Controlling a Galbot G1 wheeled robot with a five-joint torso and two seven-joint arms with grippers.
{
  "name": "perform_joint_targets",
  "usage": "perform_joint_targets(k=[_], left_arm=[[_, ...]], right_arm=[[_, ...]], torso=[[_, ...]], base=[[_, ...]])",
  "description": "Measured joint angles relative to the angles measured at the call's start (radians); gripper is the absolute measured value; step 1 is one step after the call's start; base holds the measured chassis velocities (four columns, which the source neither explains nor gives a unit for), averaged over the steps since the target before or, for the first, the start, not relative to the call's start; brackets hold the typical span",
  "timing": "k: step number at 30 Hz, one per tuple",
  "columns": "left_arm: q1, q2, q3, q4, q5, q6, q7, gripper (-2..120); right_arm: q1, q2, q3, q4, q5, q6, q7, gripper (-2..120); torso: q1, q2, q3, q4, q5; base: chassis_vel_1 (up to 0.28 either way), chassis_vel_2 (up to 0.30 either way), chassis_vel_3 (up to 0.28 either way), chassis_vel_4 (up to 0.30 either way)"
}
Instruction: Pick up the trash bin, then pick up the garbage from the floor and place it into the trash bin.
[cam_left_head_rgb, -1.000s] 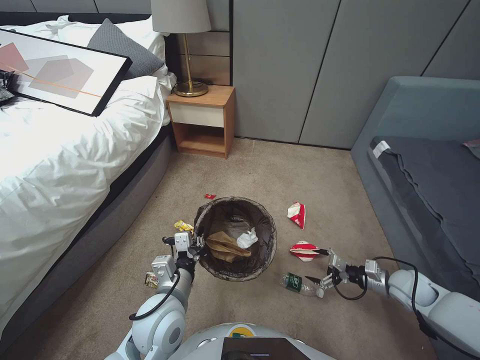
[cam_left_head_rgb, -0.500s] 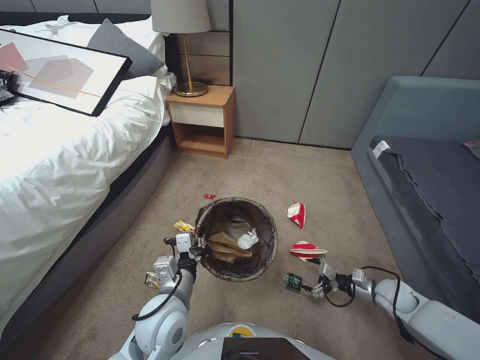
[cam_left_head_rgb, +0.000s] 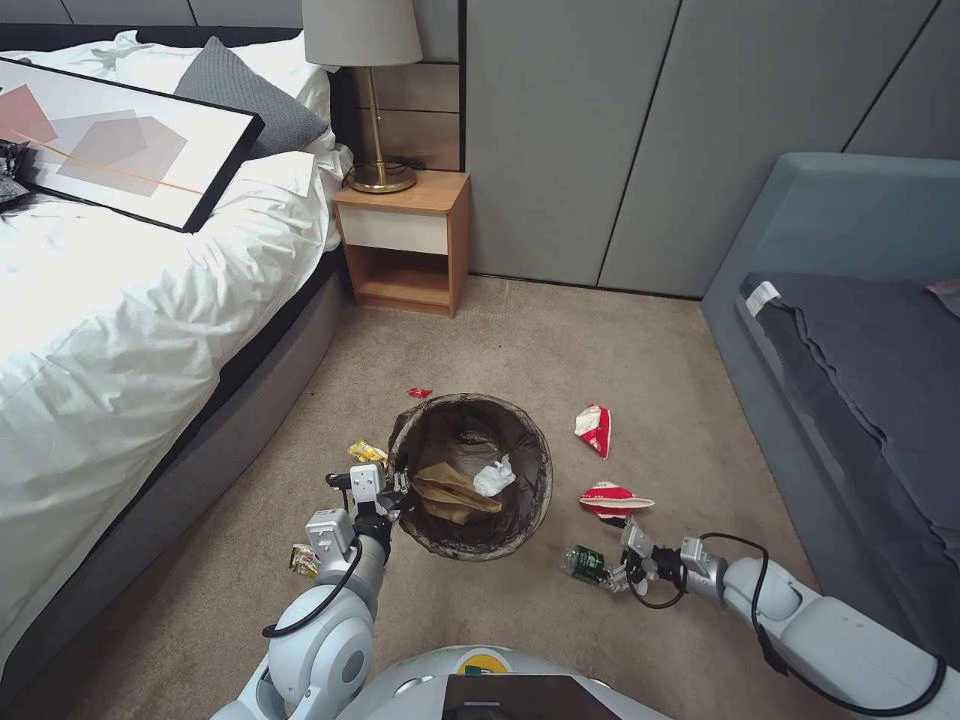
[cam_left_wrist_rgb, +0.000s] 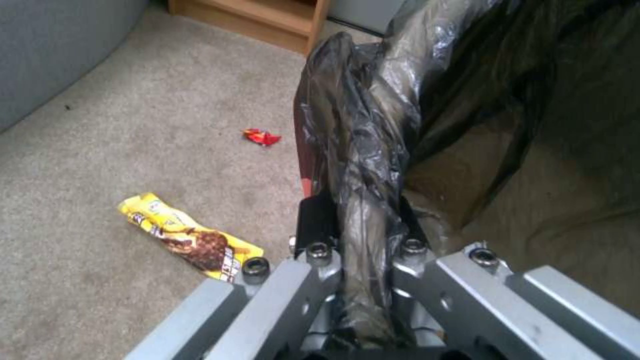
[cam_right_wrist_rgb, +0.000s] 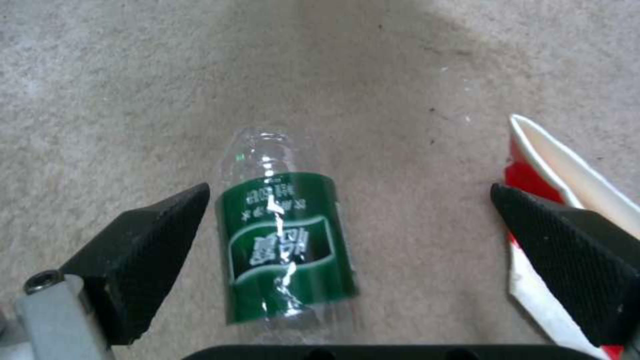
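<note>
Beige carpet carries one trash bin (cam_left_head_rgb: 470, 477) at centre, its crinkled liner rim pinched tight in the left claw (cam_left_head_rgb: 392, 488) at 9 o'clock. Right claw (cam_left_head_rgb: 617, 574), fingers spread wide, straddles one clear green-labelled bottle (cam_right_wrist_rgb: 287, 245) at 4 o'clock; two crushed red-and-white cups (cam_left_head_rgb: 610, 500) lie at 3 o'clock.

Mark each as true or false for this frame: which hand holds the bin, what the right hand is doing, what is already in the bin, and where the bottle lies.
1. The left hand is shut on the trash bin rim. True.
2. The right hand is clamped on the bottle. False: it is open, fingers either side of it.
3. The bottle lies on the carpet. True.
4. The bin is empty. False: tan paper and a white tissue lie inside.
</note>
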Motion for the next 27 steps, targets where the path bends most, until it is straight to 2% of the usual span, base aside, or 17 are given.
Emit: perform_joint_targets(k=[27], left_arm=[[-0.010,-0.004,-0.001,0.006,-0.007,-0.001,-0.001,2]], right_arm=[[-0.010,0.080,-0.021,-0.068,-0.073,0.004,0.016,100]], torso=[[0.000,0.000,0.000,0.0001,0.0001]], base=[[0.000,0.000,0.000,0.000]])
